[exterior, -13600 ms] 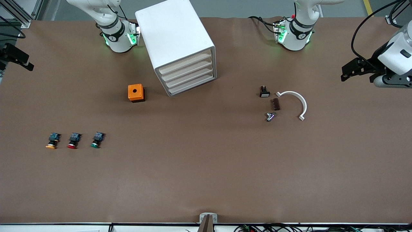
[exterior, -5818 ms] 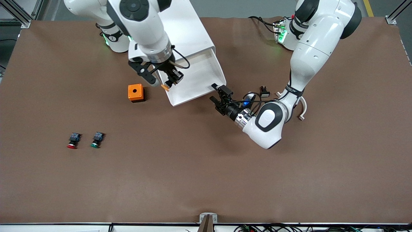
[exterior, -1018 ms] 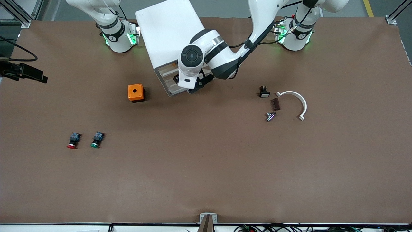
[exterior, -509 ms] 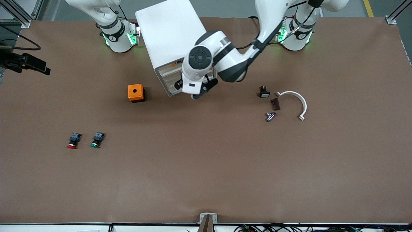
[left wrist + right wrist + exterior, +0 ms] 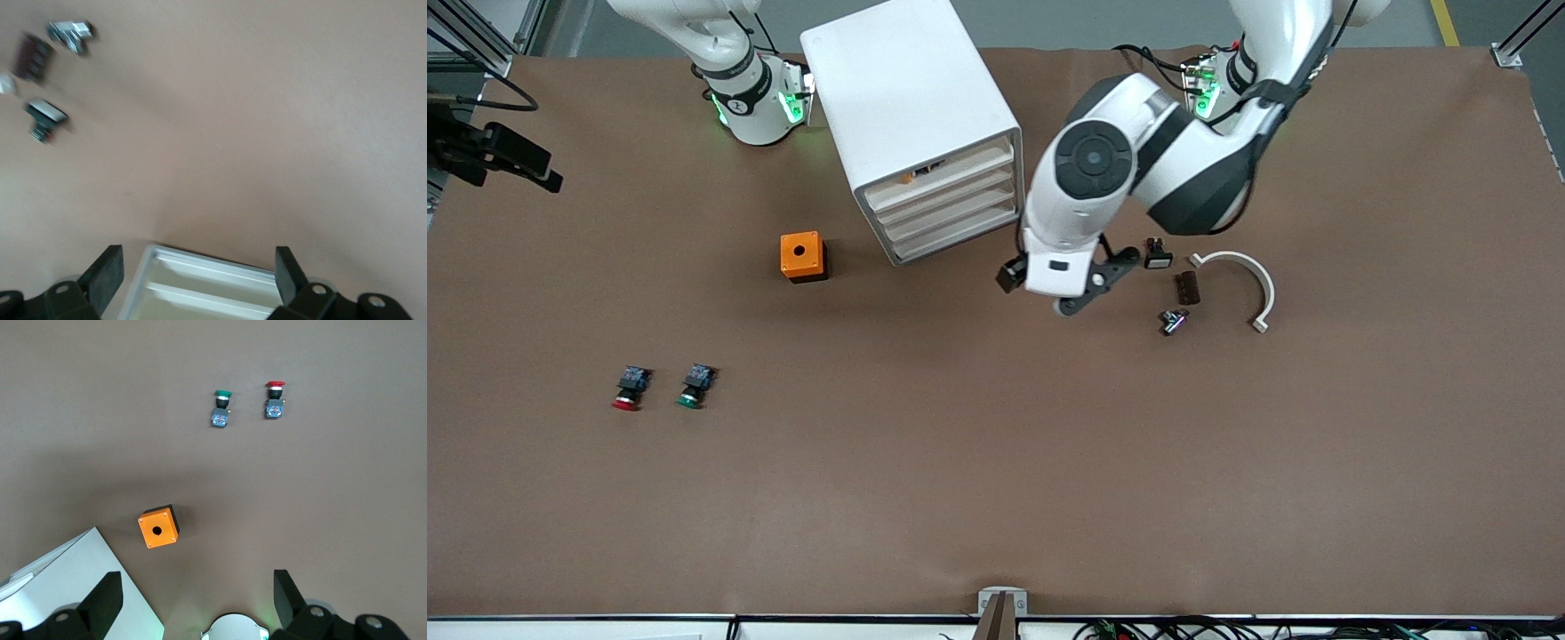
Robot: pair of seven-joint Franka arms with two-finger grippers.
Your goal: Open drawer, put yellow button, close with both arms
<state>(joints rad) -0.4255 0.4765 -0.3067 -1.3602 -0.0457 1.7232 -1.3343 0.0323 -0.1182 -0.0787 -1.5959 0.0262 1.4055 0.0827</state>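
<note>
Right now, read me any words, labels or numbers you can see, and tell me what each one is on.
No text can be read.
Right arm's base: a small round mark on its black band, too small to read.
Cabinet, orange box, red button, green button: no lettering shows.

Glossy white jointed arms [image 5: 1183,133], black joint bands, round dark cap on one elbow, green-lit bases [image 5: 756,107], thin black cables, black two-finger grippers [image 5: 200,287] with small screw holes
</note>
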